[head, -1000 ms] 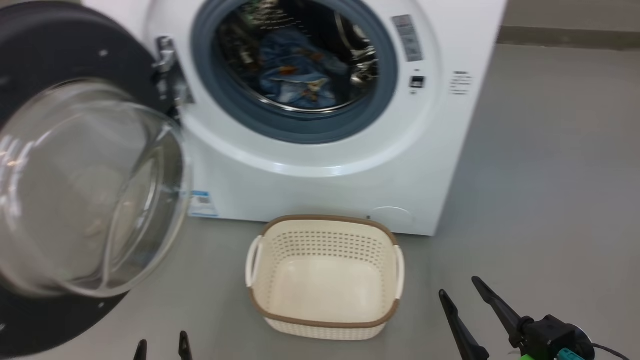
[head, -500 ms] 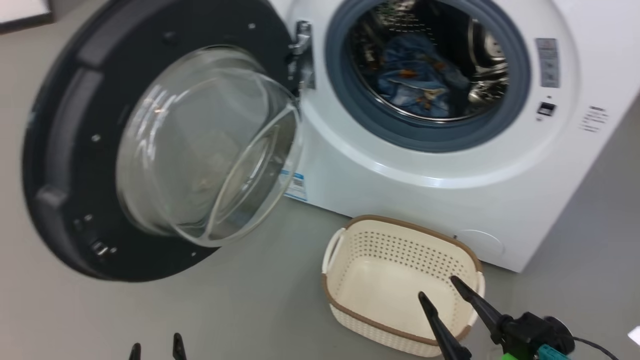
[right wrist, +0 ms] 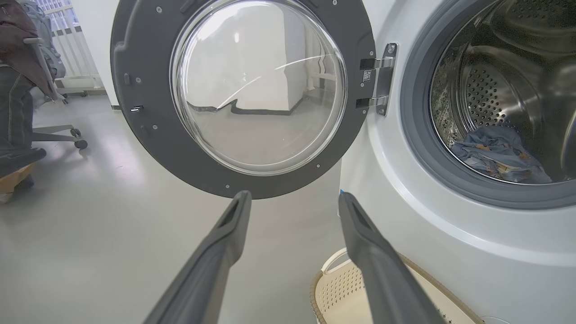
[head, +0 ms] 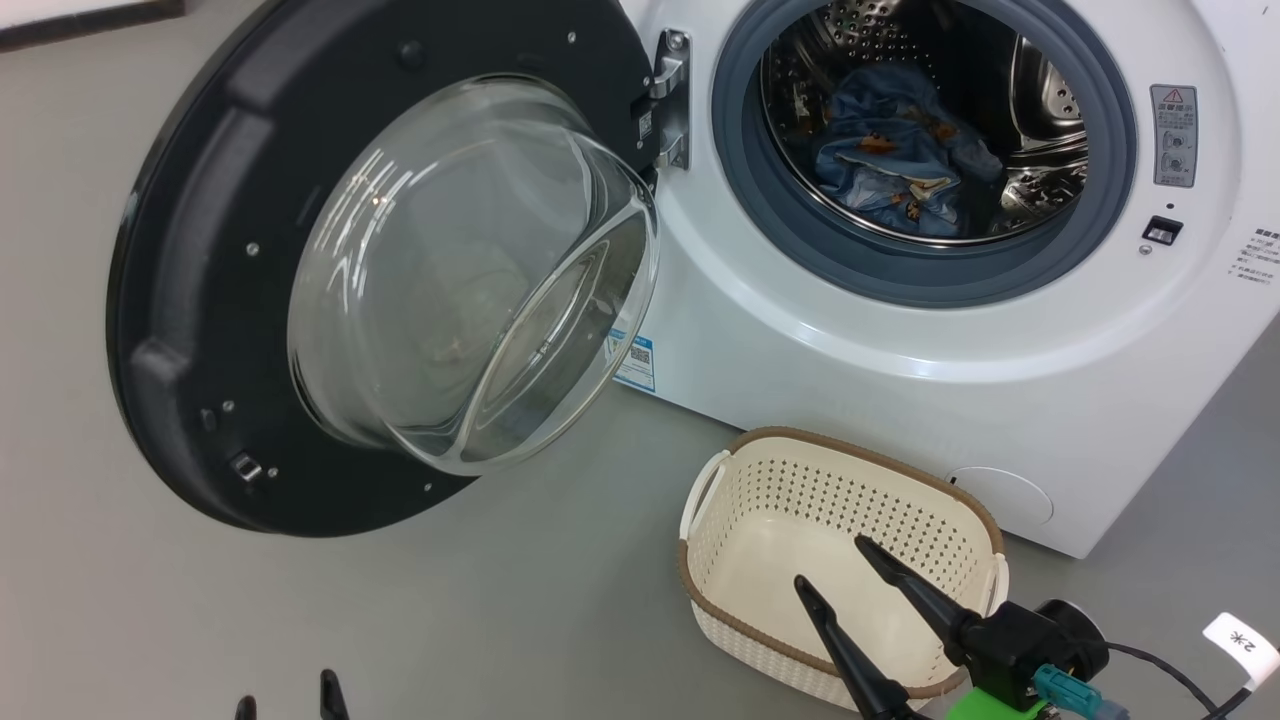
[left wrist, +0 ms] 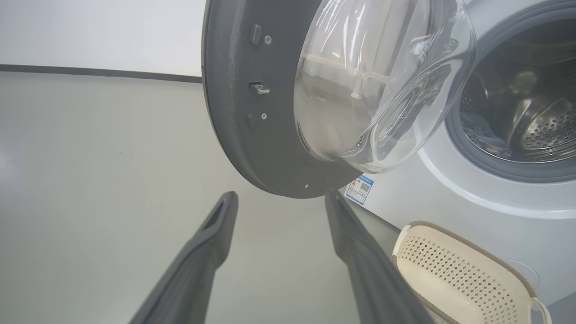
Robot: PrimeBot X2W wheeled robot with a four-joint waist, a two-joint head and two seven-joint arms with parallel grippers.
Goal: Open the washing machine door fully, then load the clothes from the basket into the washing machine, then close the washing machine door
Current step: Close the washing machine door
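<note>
The washing machine (head: pixel 900 400) stands with its round black door (head: pixel 200 300) swung wide open to the left, glass bowl (head: pixel 470 270) bulging outward. Light blue clothes (head: pixel 890 150) lie inside the steel drum, also seen as clothes (right wrist: pixel 499 155). The cream basket (head: pixel 780 530) sits on the floor in front of the machine with nothing in it. My right gripper (head: pixel 830 565) hovers open over the basket's near right side, nothing between its fingers. My left gripper (head: pixel 285 700) pokes up at the bottom left, open, well below the door (left wrist: pixel 252 135).
Grey floor (head: pixel 400 600) stretches left of the basket and under the door. An office chair base and a dark seated shape (right wrist: pixel 18 112) stand far left in the right wrist view. A white tag on a cable (head: pixel 1240 640) hangs by my right wrist.
The head camera has turned left, so the whole door now shows. My right gripper now stands over the basket instead of right of it. Both grippers stay open.
</note>
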